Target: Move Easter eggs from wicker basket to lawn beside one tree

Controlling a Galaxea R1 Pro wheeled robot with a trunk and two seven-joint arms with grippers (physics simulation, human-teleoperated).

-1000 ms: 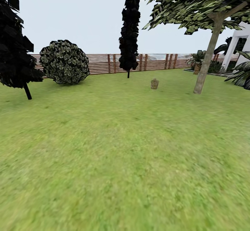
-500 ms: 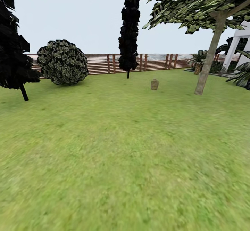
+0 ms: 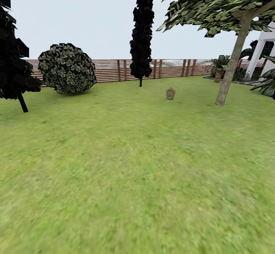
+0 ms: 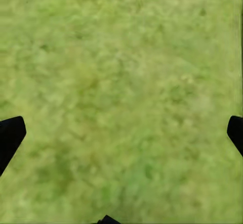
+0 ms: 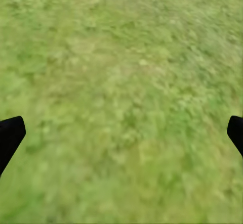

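Wicker basket (image 3: 170, 93) far ahead on lawn (image 3: 130, 170) — view has crept closer; I keep driving, both hands spread, empty.

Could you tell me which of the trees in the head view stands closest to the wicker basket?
The tree with the pale, leaning bare trunk and green canopy, right of the wicker basket. The thin black cypress stands farther back by the fence.
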